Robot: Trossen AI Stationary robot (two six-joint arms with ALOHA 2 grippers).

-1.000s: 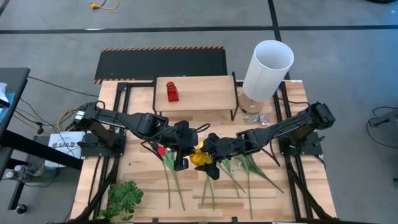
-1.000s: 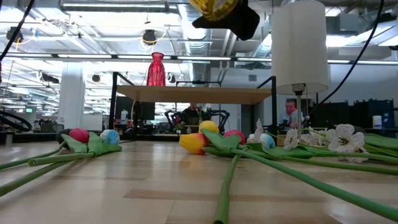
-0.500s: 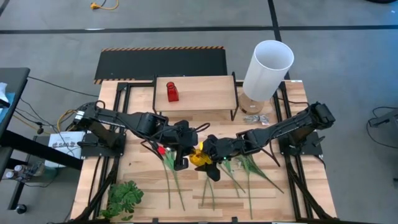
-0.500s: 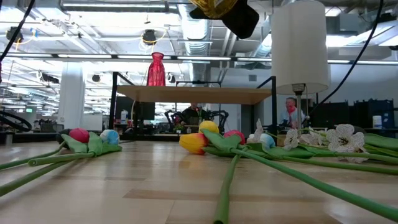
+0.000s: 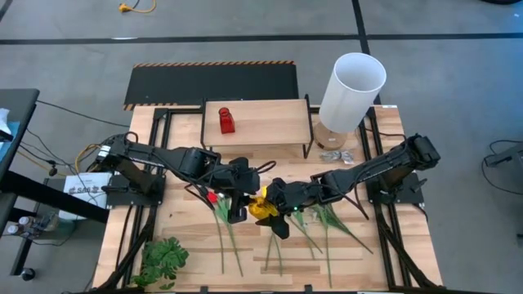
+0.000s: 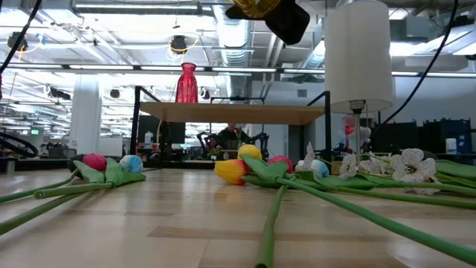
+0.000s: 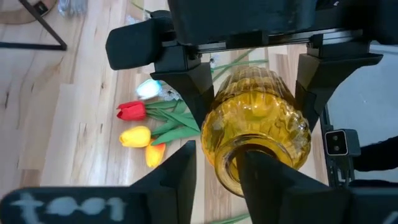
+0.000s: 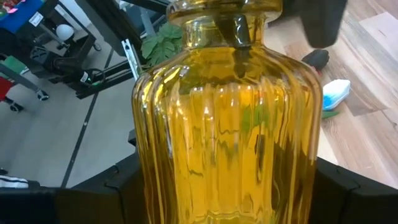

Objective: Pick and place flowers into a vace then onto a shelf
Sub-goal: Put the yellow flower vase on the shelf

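- Holding the yellow vase point(image 5: 263, 207) up over the middle of the table point(image 5: 184, 245), between the two arms and clear of the wood. In the low view, only its bottom seen, at the upper edge.
- Right gripper point(image 5: 276, 214) clamped across the ribbed body of the vase, one jaw on each side and both touching the glass.
- Left gripper point(image 5: 242, 204) placed at the neck and mouth of the vase. Not possible to tell from these views if it pinches the rim or is loose around it.
- Flowers point(image 5: 231, 237) not yet in the vase – all lying flat on the table under and beside the grippers, stems pointing to the near edge. Shelf point(image 5: 270, 122) well apart at the far side, carrying only a small red vase point(image 5: 226, 120).
- Step in hand, as a judgement: passing or steadying the vase between the arms, before any flower goes in. Task only near its beginning.
- Next move, probably:
  - keeping the vase upright in one firm grip, mouth free
  - sending the other gripper down for one stem and taking it low enough to guide the end into the narrow neck – glass smooth, so risk of slipping.
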